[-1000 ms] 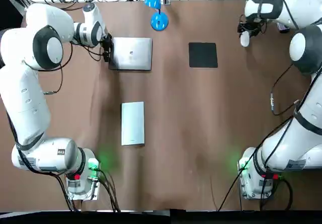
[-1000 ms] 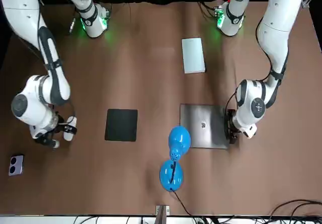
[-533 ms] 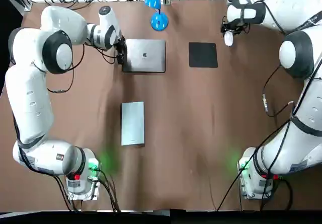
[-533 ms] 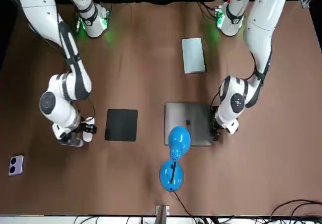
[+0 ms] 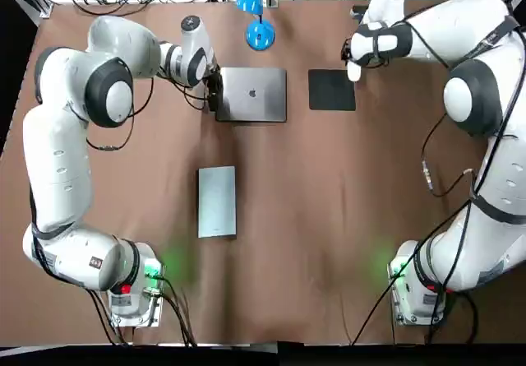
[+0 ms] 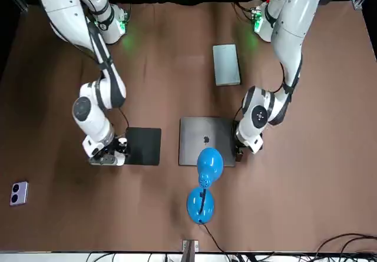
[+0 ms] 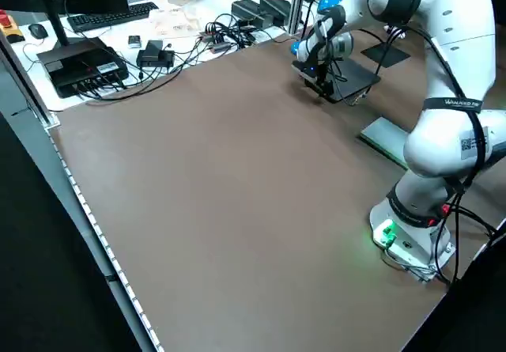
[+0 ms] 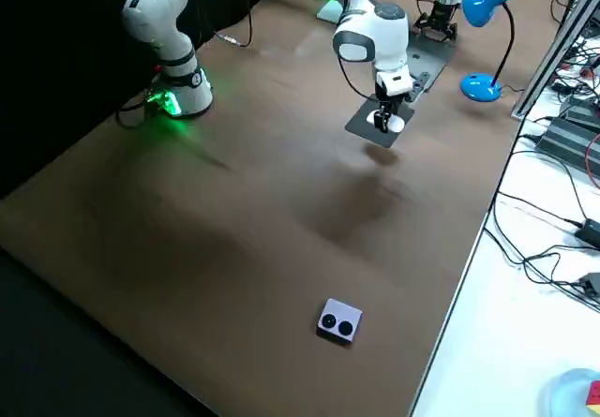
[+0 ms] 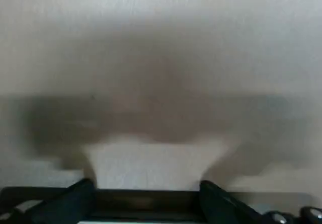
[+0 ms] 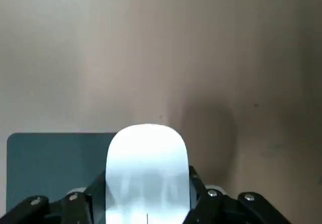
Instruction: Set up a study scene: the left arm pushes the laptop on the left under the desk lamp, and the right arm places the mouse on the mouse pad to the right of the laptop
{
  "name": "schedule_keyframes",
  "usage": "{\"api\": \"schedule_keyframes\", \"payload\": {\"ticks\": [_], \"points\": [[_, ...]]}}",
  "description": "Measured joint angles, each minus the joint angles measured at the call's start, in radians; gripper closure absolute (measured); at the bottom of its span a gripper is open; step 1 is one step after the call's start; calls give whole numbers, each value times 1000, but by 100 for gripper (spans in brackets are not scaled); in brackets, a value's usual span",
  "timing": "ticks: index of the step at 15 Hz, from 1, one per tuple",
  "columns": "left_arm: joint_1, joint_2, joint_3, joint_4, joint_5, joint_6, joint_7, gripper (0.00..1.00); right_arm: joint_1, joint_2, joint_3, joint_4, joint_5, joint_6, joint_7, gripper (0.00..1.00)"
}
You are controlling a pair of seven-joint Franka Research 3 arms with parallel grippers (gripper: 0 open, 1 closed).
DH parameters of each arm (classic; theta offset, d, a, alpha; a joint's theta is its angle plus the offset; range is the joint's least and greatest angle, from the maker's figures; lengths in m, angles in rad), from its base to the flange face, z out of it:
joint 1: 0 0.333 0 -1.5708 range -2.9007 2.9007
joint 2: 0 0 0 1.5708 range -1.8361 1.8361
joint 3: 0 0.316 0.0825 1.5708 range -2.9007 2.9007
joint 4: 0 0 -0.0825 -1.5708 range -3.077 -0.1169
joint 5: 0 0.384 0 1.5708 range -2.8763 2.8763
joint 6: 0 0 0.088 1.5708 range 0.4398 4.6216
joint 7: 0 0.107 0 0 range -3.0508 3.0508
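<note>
Left arm pose: I see it stretched over the far left of the table [image 5: 329, 218], forearm low and level, wrist turned sideways. The left gripper [image 5: 215, 93] sits against the left edge of the laptop [image 5: 252, 94].
Left grip: its fingertips are apart.
Right arm pose: reaching to the far side, wrist pointing down, with the right gripper [image 5: 354, 67] at the far right corner of the pad [image 5: 332, 90].
Right grip: its fingers [image 10: 198, 186] pinch the sides of the white mouse [image 10: 147, 163].
Laptop: closed, silver, flat on the table, just nearer the robot than the base of the blue lamp [image 6: 209, 163]. In the front view the lamp's head overlaps the laptop's far edge.
Mouse: in the wrist view it hangs partly over the pad's edge and partly over bare table.
Pad: dark, to the right of the laptop, with a gap between them.
Hard to make out: the left wrist view is blurred beyond the fingertips. From overhead the right gripper hides most of the mouse. I cannot tell whether the mouse touches the pad.
</note>
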Motion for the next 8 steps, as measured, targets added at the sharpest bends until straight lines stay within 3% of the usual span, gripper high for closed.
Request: {"api": "schedule_keyframes", "payload": {"ticks": [4,8], "points": [[-38,31,1,39,-50,0,-24,0,45,53,0,-39,0,110,68,39],[-48,37,0,51,-58,0,-44,0,106,72,0,-50,0,142,125,39]]}}
